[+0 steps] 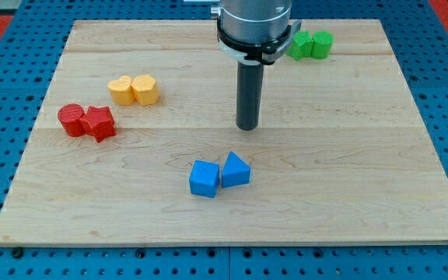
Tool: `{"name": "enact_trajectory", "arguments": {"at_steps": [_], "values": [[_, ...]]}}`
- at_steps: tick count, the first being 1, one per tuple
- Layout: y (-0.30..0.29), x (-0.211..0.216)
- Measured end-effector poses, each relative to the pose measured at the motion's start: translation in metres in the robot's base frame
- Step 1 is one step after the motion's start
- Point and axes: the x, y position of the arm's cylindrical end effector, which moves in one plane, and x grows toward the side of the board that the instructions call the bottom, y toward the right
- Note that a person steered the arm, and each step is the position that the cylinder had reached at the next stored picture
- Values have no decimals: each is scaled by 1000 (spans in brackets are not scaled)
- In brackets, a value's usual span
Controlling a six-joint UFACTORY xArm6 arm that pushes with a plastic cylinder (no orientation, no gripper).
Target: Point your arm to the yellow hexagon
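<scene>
The yellow hexagon [145,89] lies on the wooden board [348,171] at the view's upper left, touching a yellow heart-shaped block [120,90] on its left. My tip [247,127] rests on the board near the middle, well to the right of the yellow hexagon and a little lower in the view. It touches no block. The rod rises straight up to the arm's grey and black end at the view's top.
A red round block [71,120] and a red star-like block [99,123] sit at the left. Two blue blocks [204,179] [236,169] lie below my tip. Two green blocks [311,44] sit at the top right, partly behind the arm.
</scene>
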Motion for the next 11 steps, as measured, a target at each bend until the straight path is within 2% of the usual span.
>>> {"name": "enact_trajectory", "arguments": {"at_steps": [2, 3, 4, 6, 8, 9, 10, 11], "values": [[0, 1], [-15, 1], [-75, 0], [-78, 0], [-94, -39], [-100, -39], [-142, -39], [-155, -39]]}}
